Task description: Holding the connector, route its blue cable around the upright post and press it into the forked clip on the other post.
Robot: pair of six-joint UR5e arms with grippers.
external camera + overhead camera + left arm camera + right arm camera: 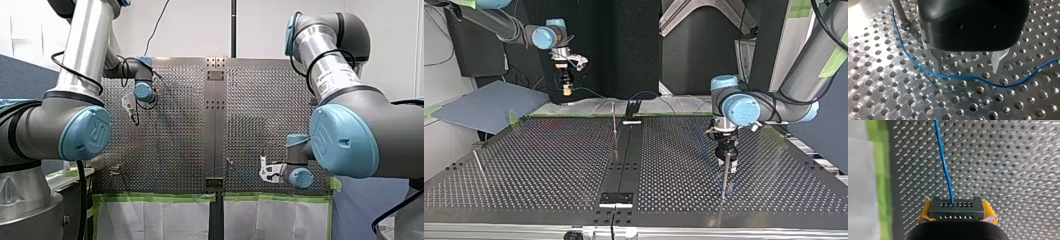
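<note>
In the right wrist view my right gripper (957, 213) has its yellow pads (924, 213) shut on a black connector (957, 208). A blue cable (943, 162) leaves the connector and runs out over the perforated table. In the top view that gripper (567, 90) hangs high beyond the table's far edge. My left gripper (966, 68) stands open just above the plate, and the blue cable (960, 77) lies on the plate under the gap between its fingers. An upright post (898, 12) stands beside it with the cable curving past its base. In the top view my left gripper (727, 165) is just behind a thin post (724, 182).
A thin post (614, 125) stands near the table's middle seam, and another slanted one (479, 166) at the top view's left. A black centre strip (626, 150) runs down the table. Green tape and white sheets (150, 217) hang along the front view's near edge.
</note>
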